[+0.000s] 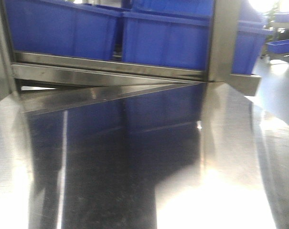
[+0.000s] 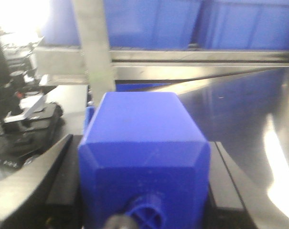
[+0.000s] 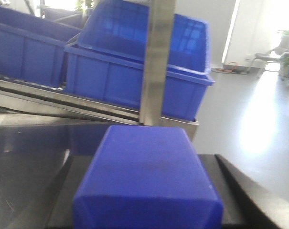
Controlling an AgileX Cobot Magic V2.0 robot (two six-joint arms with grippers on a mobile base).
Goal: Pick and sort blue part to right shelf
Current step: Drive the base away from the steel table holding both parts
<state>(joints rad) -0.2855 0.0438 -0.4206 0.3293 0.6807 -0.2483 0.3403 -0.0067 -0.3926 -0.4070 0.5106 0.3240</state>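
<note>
In the left wrist view a blue block-shaped part (image 2: 142, 143) with a round ribbed socket on its near face fills the space between the black fingers (image 2: 63, 191). My left gripper (image 2: 143, 164) is shut on it. In the right wrist view a second plain blue block part (image 3: 149, 162) sits between the black fingers (image 3: 228, 191). My right gripper (image 3: 145, 191) is shut on it. Both are held above the steel table (image 1: 134, 181), facing the shelf. Neither gripper shows in the front view.
A steel shelf rail (image 1: 111, 64) carries large blue bins (image 1: 163, 38), with an upright steel post (image 1: 223, 38) between them; the post also shows in the right wrist view (image 3: 158, 62). Black equipment (image 2: 20, 124) stands left of the table. Open floor (image 3: 249, 133) lies to the right.
</note>
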